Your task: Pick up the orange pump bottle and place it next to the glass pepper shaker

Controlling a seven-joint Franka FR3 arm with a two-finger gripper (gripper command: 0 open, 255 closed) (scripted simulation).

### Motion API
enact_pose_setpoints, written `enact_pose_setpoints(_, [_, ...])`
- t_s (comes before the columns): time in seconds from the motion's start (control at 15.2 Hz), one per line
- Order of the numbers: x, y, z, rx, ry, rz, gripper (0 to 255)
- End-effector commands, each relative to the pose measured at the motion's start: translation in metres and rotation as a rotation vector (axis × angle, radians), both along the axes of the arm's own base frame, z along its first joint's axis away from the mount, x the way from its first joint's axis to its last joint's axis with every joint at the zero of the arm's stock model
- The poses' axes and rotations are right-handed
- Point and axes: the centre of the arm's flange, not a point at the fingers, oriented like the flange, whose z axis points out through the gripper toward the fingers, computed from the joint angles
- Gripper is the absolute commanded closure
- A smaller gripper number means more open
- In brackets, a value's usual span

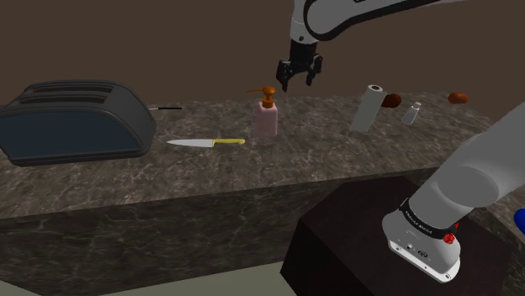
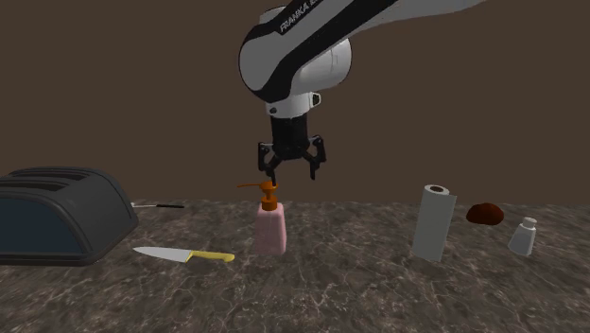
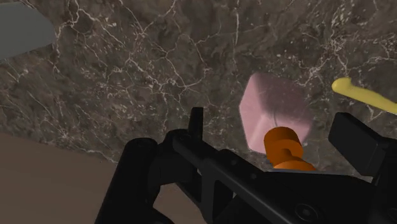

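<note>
Dark marble table [image 1: 252, 181] carries everything. Black claw [image 1: 299, 82] wide open, empty, hovering above the pink pump bottle with orange pump [image 1: 267, 118], which stands upright, well apart from the small glass pepper shaker [image 1: 411, 113]. Approach step; next: descend, close on the bottle. Wrist view shows the pump between untouching fingers; shoulder view adds the shaker.

Pose: the white arm [image 1: 475, 172] with dark joints rises at the shoulder view's lower right, then reaches up and to the left. The wrist [image 2: 288, 128] is turned so the hand points straight down. The black gripper [image 2: 292, 175] hangs tips-down. Its fingers [image 2: 268, 172] are spread wide. In the wrist view both fingers stand well apart, clasping nothing.
</note>
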Motion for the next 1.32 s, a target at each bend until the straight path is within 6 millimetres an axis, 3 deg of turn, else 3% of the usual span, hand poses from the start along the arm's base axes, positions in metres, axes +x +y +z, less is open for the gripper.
enact_pose_setpoints(0.0, [0.021, 0.006, -0.012, 0.002, -0.016, -0.013, 0])
enact_pose_setpoints(0.4, [0.086, 0.028, -0.04, 0.007, -0.062, -0.051, 0])
enact_pose_setpoints(0.92, [0.095, 0.024, -0.081, 0.007, -0.065, -0.053, 0])
enact_pose_setpoints(1.25, [0.095, 0.024, -0.081, 0.007, -0.065, -0.053, 0])
